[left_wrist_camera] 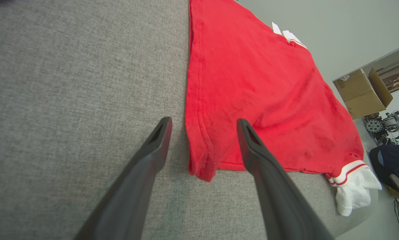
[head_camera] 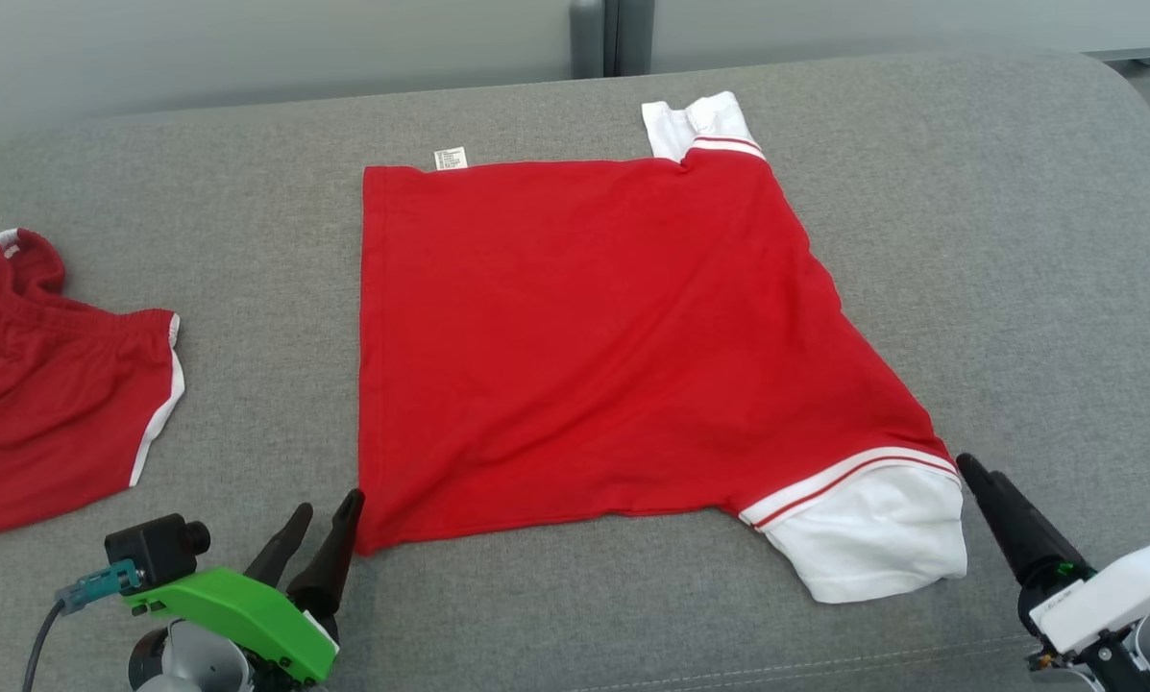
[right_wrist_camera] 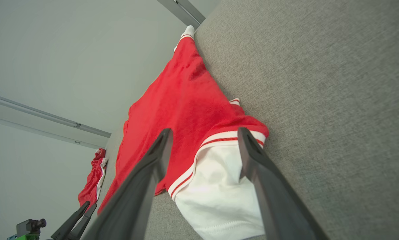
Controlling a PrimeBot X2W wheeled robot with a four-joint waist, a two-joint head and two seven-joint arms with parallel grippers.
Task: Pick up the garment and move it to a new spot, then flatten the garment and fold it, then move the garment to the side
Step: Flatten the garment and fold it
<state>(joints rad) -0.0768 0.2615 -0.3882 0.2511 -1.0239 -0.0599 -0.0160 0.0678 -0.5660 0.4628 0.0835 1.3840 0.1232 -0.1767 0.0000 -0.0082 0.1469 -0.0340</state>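
The garment (head_camera: 584,336), a red shirt with white, red-striped sleeves, lies spread flat on the grey cushion (head_camera: 1016,240). One white sleeve (head_camera: 872,538) sticks out at the near right and another at the far edge. My left gripper (head_camera: 327,507) is open at the garment's near-left corner; in the left wrist view the corner (left_wrist_camera: 202,166) lies between the spread fingers of that gripper (left_wrist_camera: 204,121), untouched. My right gripper (head_camera: 978,481) is just right of the near sleeve. In the right wrist view it (right_wrist_camera: 204,130) stands open over the white sleeve (right_wrist_camera: 216,186), holding nothing.
A second red garment with white trim (head_camera: 46,384) lies crumpled at the cushion's left edge. A pale wall runs behind the cushion. A cardboard box (left_wrist_camera: 362,90) and room clutter show past the cushion's right end. The cushion's front seam shows at the near edge from the middle to the right gripper.
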